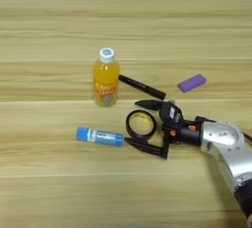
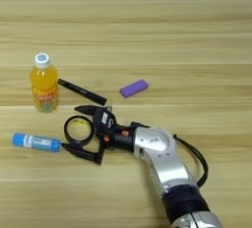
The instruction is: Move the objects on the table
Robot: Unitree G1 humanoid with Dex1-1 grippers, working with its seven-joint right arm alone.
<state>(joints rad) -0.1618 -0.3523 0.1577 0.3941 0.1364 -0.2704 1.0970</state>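
My right gripper point(image 1: 138, 124) lies low over the table point(image 1: 49, 35) with its two black fingers spread wide, open, one on each side of the black tape ring point(image 1: 141, 125). The ring lies flat between them, untouched as far as I can see. An orange juice bottle point(image 1: 106, 78) with a white cap stands upright behind the ring to the left. A thin black pen point(image 1: 141, 87) lies slanted from the bottle toward the right. The purple block point(image 1: 191, 82) rests further right. The blue-and-white tube point(image 1: 99, 136) lies left of the near finger's tip.
The silver forearm point(image 2: 162, 163) comes in from the bottom right, with a black cable point(image 2: 197, 160) looping beside it. Bare wood stretches across the far half of the table and along the near left.
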